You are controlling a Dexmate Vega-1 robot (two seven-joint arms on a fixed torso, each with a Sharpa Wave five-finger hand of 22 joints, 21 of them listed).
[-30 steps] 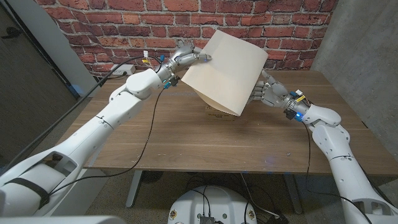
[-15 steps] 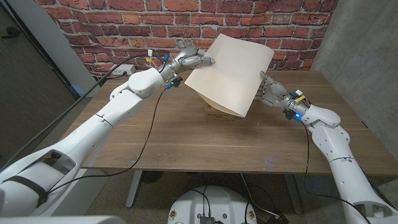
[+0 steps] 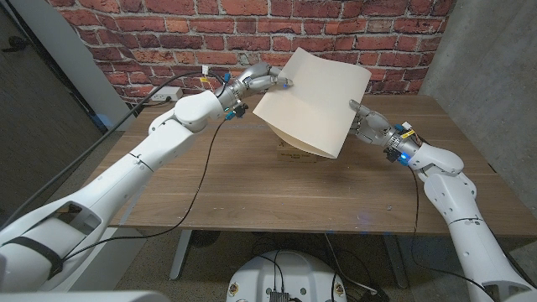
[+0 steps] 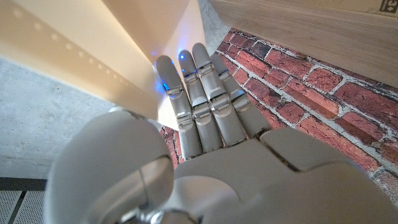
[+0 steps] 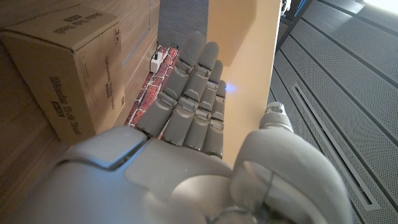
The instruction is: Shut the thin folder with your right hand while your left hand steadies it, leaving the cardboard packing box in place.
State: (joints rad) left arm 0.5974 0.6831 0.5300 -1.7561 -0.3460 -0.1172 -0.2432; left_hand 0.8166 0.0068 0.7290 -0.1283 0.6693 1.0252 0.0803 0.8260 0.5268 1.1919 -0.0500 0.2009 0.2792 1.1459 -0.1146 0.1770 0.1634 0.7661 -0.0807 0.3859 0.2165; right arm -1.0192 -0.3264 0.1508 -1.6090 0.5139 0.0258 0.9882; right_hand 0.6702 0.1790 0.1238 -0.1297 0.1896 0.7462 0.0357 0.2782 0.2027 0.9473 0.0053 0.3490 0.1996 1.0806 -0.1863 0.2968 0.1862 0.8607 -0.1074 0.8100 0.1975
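We've swung the folder [image 3: 312,101] further over; right hand [image 3: 362,120] grips its edge, left hand [image 3: 262,77] pinches the left edge; still not shut.

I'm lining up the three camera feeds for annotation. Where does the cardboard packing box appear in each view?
Head view: the cardboard packing box sits mid-table, mostly hidden below the raised folder.
Left wrist view: a strip of cardboard at the picture's corner, likely the box; too little to be sure.
Right wrist view: it fills the side beside the right hand, printed face showing.
Shared landmark: the folder.
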